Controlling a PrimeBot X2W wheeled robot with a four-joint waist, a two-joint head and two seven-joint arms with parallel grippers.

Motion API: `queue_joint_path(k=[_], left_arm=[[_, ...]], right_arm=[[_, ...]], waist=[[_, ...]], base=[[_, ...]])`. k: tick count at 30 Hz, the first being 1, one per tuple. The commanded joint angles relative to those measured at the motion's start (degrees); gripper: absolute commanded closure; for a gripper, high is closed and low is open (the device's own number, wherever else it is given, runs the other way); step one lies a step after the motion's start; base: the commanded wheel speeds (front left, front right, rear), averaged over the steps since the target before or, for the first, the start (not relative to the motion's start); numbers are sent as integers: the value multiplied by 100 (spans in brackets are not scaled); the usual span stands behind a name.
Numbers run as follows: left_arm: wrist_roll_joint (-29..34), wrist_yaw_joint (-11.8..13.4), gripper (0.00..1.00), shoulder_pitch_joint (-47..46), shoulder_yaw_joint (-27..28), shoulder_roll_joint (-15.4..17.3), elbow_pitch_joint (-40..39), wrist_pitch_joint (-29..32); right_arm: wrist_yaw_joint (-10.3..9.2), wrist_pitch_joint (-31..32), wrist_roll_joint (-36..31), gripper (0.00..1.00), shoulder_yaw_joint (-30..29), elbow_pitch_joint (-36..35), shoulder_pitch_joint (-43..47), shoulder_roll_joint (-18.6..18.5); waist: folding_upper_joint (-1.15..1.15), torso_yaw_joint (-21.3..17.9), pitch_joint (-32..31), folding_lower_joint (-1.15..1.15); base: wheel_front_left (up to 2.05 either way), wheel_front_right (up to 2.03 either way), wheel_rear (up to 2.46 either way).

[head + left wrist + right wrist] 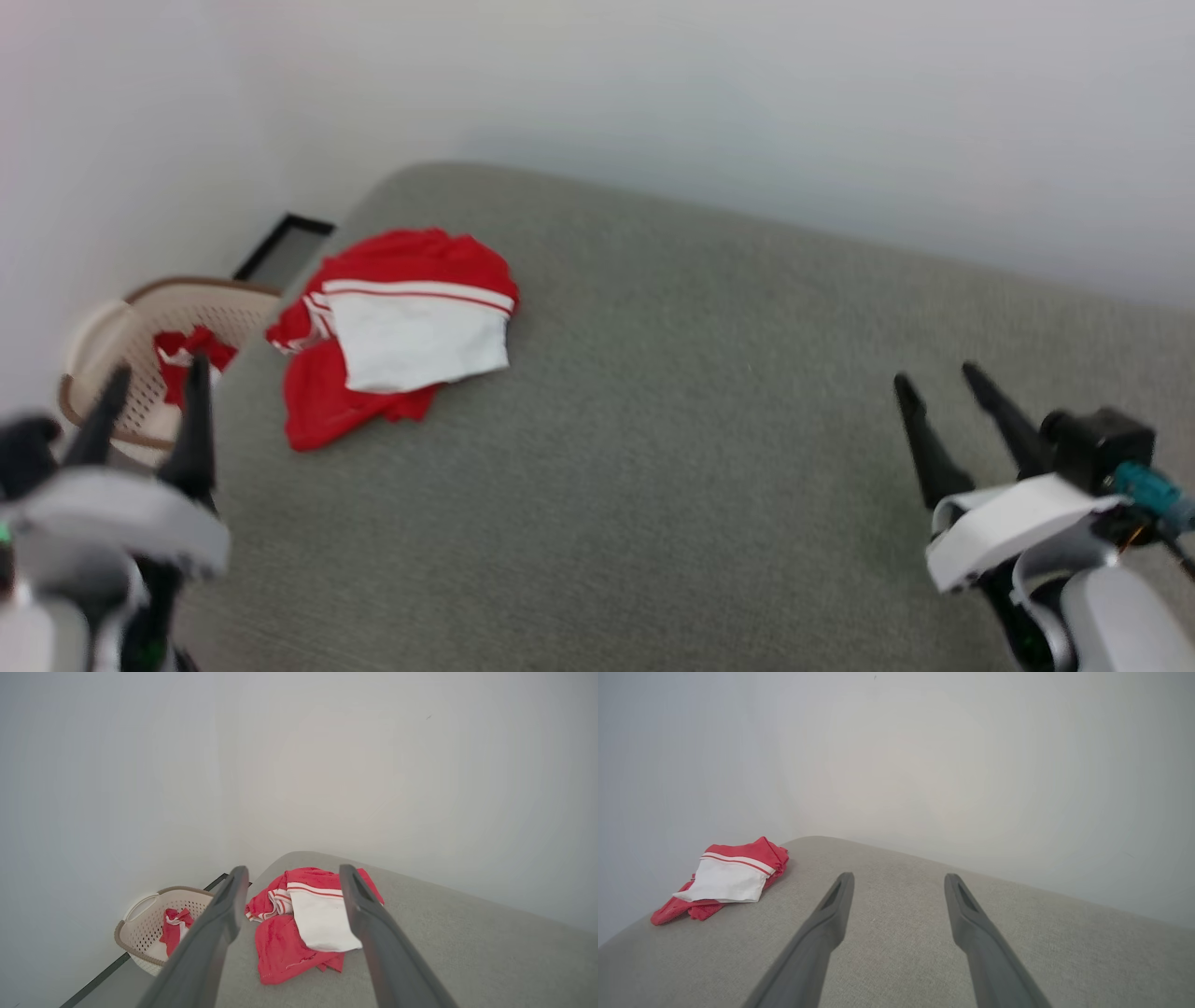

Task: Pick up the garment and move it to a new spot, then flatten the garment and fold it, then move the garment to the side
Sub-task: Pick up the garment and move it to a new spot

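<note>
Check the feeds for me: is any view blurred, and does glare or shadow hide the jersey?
Head view: soft all over, the left gripper most smeared, yet the garment still reads clearly. Left wrist view: sharp, with even light and no hard shadow on the garment. Right wrist view: sharp, the wall washed pale, no glare on the garment.

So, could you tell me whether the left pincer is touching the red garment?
Apart: the head view shows the left pincer open near the basket, with bare grey cushion between it and the garment.
</note>
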Motion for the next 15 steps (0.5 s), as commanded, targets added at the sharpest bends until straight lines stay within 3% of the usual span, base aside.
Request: queue_joint_path(k=[1,15], left_arm=[[-98,-80,0,-247,-23,46,91,129],[-825,-349,0,-2703,-165,789,1945,1805]], right_arm=[[-8,22,-62,0,-19,-70,-117,-57],[-8,287,-95,0,-154,-834,-690,-429]], waist=[[0,-397,614,0],[0,-1082,2304,0]], base=[[0,0,0],[0,0,0]])
